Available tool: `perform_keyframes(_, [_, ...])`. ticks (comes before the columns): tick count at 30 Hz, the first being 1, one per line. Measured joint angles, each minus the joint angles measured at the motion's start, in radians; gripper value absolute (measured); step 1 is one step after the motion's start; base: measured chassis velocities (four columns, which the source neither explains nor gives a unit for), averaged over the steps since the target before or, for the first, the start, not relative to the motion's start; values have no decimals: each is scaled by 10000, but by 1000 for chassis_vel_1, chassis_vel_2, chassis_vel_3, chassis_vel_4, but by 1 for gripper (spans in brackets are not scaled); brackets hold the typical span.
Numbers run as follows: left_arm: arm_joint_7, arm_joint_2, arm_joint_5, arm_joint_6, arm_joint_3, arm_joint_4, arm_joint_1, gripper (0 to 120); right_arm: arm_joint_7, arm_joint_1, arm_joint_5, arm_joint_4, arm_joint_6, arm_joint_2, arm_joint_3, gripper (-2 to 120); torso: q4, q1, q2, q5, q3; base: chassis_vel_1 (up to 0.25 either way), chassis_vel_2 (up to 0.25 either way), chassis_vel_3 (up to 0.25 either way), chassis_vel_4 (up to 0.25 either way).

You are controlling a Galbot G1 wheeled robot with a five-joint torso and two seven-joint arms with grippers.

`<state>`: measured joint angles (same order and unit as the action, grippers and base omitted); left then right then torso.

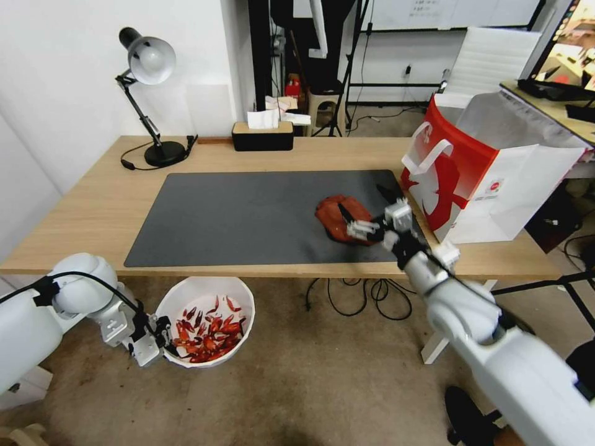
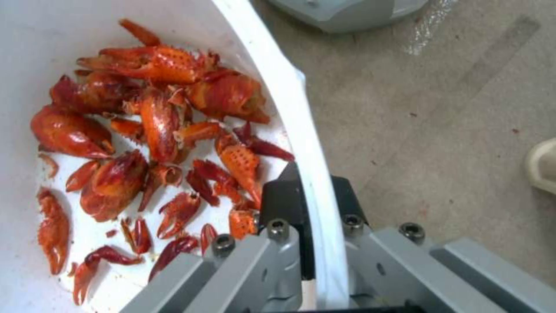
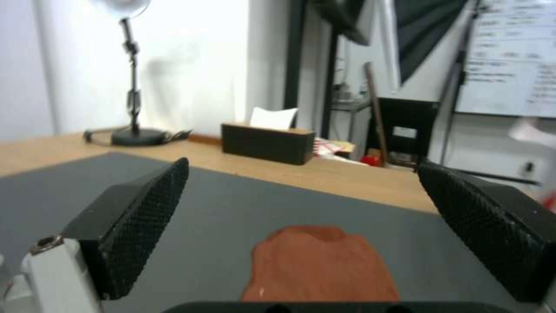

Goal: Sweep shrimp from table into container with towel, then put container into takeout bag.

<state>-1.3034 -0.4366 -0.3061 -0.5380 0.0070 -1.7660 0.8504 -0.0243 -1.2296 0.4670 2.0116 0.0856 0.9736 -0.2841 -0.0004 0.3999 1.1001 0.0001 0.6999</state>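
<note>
The white container [image 1: 204, 294] hangs below the table's [image 1: 93, 204] front edge, over the floor, with a pile of red-orange shrimp [image 1: 207, 331] inside. My left gripper [image 1: 165, 339] is shut on its rim; in the left wrist view its fingers [image 2: 289, 191] pinch the container's wall [image 2: 289, 95] next to the shrimp [image 2: 156, 126]. The rust-red towel [image 1: 334, 217] lies on the dark mat [image 1: 248, 217]. My right gripper [image 1: 365, 205] is moving, open, well above the table, its fingers [image 3: 139, 213] spread wide above the towel [image 3: 321, 265]. The red and white takeout bag [image 1: 471, 179] stands open at the table's right end.
A black desk lamp [image 1: 149, 62] stands at the back left and a black tissue box [image 1: 262, 135] at the back middle. Cables [image 1: 353, 297] hang under the table. A second desk with a monitor [image 1: 558, 80] is beyond the bag.
</note>
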Motion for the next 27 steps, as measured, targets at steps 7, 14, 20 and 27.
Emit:
perform_keyframes(7, [17, 30, -57, -48, -297, -161, 316, 0, -21, -1491, -741, -48, 1109, 942, -826, 100, 5, 0, -1, -1, 0, 0, 0, 0, 0])
perform_keyframes(14, [14, 57, -166, -167, -760, -255, 837, 0, -62, -2457, -1234, -169, 1286, 1487, -1163, 100, 4, 0, 0, -3, 0, 0, 0, 0, 0])
perform_keyframes(20, [35, 3, -269, -179, -964, -380, 1111, 0, -193, -2966, -1601, -176, 1351, 1849, -1205, 100, 5, 0, 0, -2, -1, 0, 0, 0, 0])
perform_keyframes(27, [50, -13, -292, -179, -1105, -462, 1251, 0, -293, -3497, -1763, -110, 1421, 2109, -1388, 100, 4, 0, -1, -2, 0, 0, 0, 0, 0])
